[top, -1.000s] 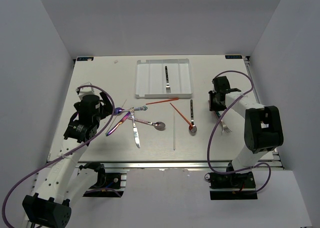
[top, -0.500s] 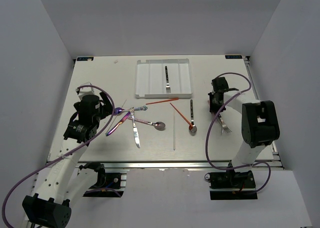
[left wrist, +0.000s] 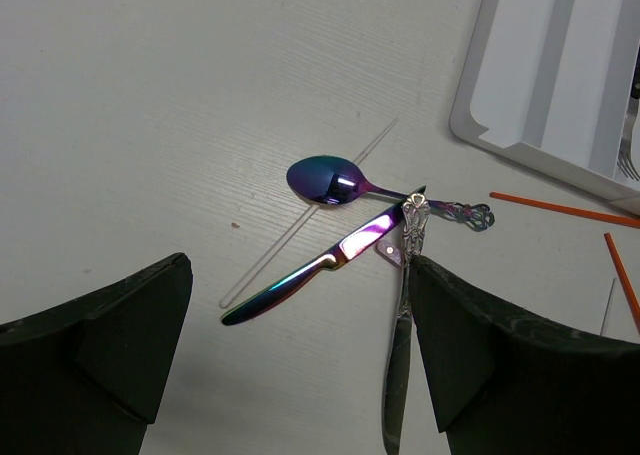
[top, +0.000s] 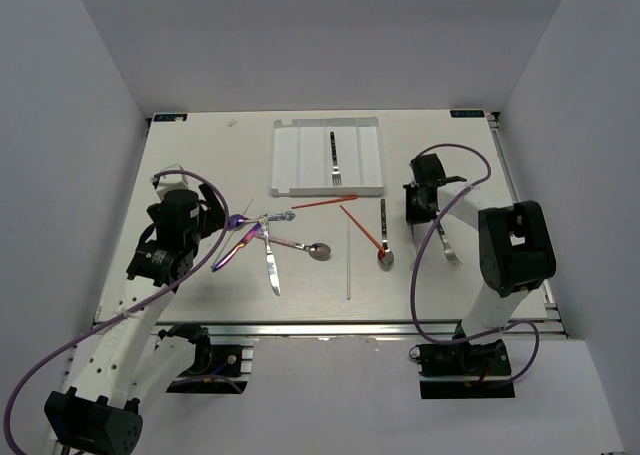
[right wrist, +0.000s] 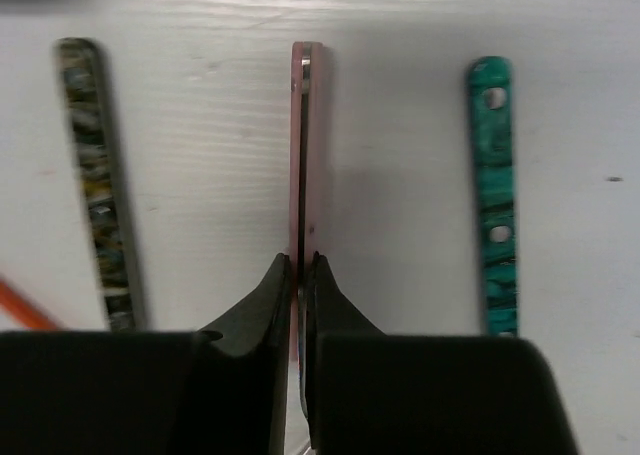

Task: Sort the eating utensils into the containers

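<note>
The right gripper is found closed, fingertips only, on a slim pink metal utensil handle lying toward the right edge of the white table. Slippage or twisting on lifting is judged possible with so narrow a hold. A mottled dark handle and a green drilled handle lie near and could be dragged. The white compartmented plastic tray sits at the far edge. The left gripper is spread wide above an iridescent purple knife.
</note>
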Robot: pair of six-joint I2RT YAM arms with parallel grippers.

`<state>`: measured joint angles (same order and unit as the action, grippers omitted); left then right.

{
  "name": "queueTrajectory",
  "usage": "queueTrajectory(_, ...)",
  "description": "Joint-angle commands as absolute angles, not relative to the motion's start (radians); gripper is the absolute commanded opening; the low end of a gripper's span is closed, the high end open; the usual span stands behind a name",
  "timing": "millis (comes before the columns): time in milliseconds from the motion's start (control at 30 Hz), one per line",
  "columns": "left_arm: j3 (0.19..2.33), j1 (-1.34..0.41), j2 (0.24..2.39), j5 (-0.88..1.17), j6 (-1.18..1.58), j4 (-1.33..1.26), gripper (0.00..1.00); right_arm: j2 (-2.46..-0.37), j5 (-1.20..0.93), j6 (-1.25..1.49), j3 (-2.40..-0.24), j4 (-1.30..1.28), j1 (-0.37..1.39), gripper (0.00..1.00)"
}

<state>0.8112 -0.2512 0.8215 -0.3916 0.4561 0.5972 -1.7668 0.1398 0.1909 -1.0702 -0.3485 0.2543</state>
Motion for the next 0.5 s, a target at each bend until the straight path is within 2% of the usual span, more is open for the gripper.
queueTrajectory(0,0.807,-0.252,0.793,-0.397,0.451,0.581,0.98,-1.666,0.022,0.270,-1.084,-0.304,0.271,0.00)
queueTrajectory(100,0.807,-0.252,0.781,-0.400,0.453,0.581,0.98,-1.595,-0.090,0.322,-1.133,-0.262,0.270,0.00)
queueTrajectory(133,0.805,-0.252,0.778,-0.402,0.453,0.581,0.98,-1.591,-0.188,0.340,-1.150,-0.236,0.271,0.00)
queueTrajectory(200,0.807,-0.252,0.778,-0.402,0.454,0.580,0.98,-1.638,-0.273,0.403,-1.205,-0.190,0.276,0.00)
queueTrajectory(267,0.807,-0.253,0.781,-0.402,0.454,0.581,0.98,-1.730,-0.322,0.432,-1.348,-0.207,0.302,0.00)
queueTrajectory(467,0.808,-0.252,0.808,-0.397,0.453,0.580,0.98,-1.961,-0.399,0.713,-1.485,0.210,0.334,0.00)
